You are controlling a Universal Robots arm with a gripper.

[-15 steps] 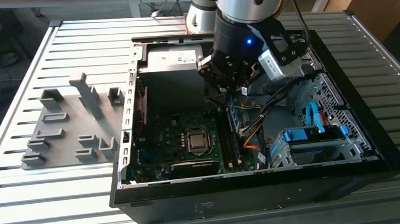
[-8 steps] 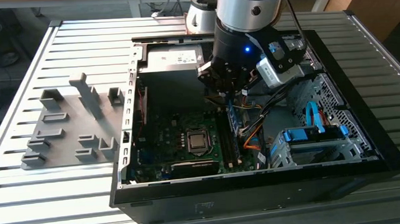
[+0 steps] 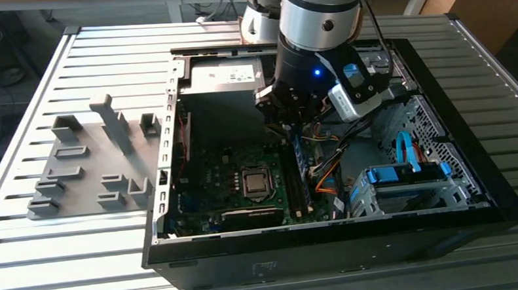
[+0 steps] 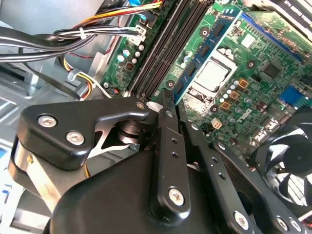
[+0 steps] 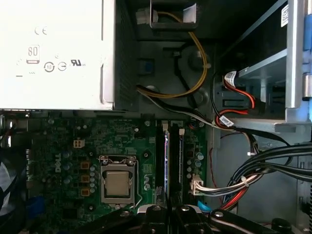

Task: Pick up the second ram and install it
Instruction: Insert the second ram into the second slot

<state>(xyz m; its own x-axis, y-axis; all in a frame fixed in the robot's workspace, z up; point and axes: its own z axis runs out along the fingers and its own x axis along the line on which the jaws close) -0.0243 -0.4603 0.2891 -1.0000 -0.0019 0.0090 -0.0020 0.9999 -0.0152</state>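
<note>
Gripping: jaws were closed on the thin edge of the second ram (image 3: 302, 172), a long flat blue-green circuit-board stick; gap betw. them no wider than the stick.
Gripper (image 3: 291, 125): black, two-fingered, on the silver-and-black arm; reached down into the case from the far side. It hung over the memory slots, approx. mid-case.
Gripper, wrist views: black linkage w/ screws led to its narrow tip (image 4: 165, 97); in the first wrist view the gripper (image 5: 168, 210) sat in line w/ the slots.
Second ram, position: stood on edge, lengthwise along the black memory slots, just to the exterior view's right of the processor. In the first wrist view its edge (image 5: 166, 161) ran straight out from the jaws betw. two slot rails. Seated or not: couldn't tell.
Motherboard (image 3: 216, 166): green, flat in the case bottom; square silver processor (image 3: 255, 182) near its middle.
Case (image 3: 333, 237): black open desktop PC box, lying on its side on the grey slatted metal table (image 3: 71, 245).
Power supply (image 3: 225, 73): pale metal box at the far end of the case.
Cables (image 5: 253, 170): black, red and yellow bundle right of the slots.
Drive cage (image 3: 400, 175): blue-and-silver, near right corner.
Holder block (image 3: 86, 185): grey plastic slotted piece, on the table left of the case, well apart from the gripper.
</note>
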